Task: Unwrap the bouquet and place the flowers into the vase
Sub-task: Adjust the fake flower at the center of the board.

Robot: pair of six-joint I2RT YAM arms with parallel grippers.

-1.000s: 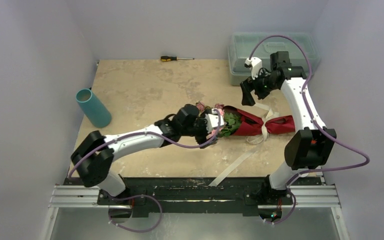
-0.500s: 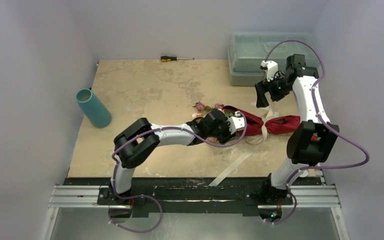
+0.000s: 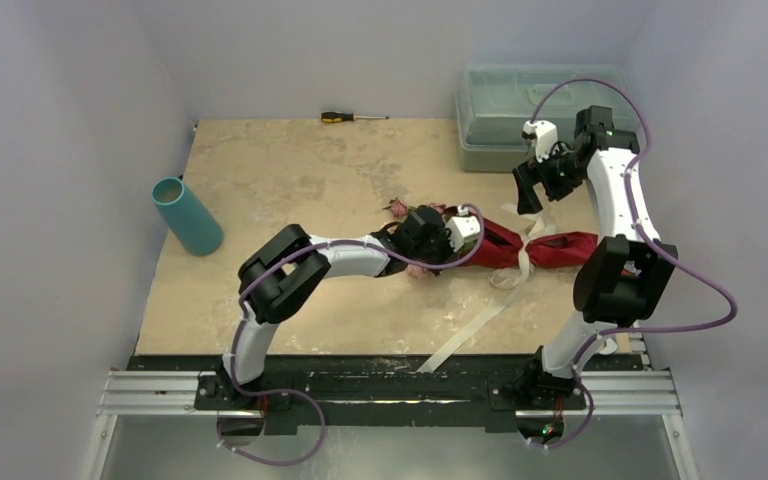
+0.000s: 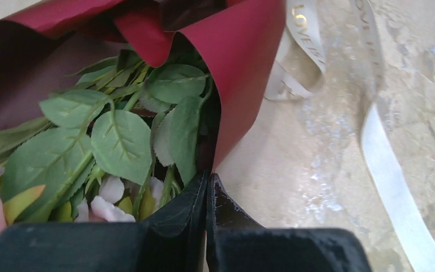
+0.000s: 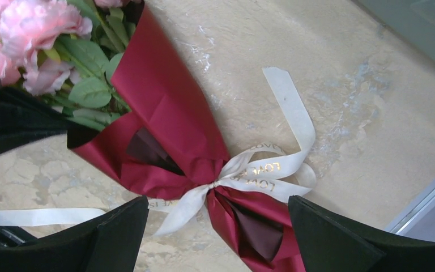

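Note:
The bouquet [image 3: 520, 248] lies on its side right of the table's centre, a maroon paper cone [image 5: 170, 124] tied with a cream ribbon bow [image 5: 260, 170]. The flowers [image 5: 28, 34], pink roses with green leaves [image 4: 119, 141], stick out of the cone's left mouth. My left gripper [image 3: 457, 238] lies low at that mouth; its jaws are pressed together on the paper's rim [image 4: 226, 124], seen at the left gripper [image 4: 209, 175]. My right gripper [image 3: 525, 190] hovers open above the bow, and in the wrist view the right gripper [image 5: 218, 209] straddles the knot without touching it. The teal vase [image 3: 188, 217] stands far left.
A pale green translucent toolbox [image 3: 500, 100] sits at the back right, close behind the right arm. A screwdriver [image 3: 353, 117] lies at the back edge. A long ribbon tail [image 3: 470, 335] trails from the bouquet toward the front edge.
The left arm stretched right along the flowers to the cone's mouth and its jaws went from open to shut. The right arm shifted right, staying open.

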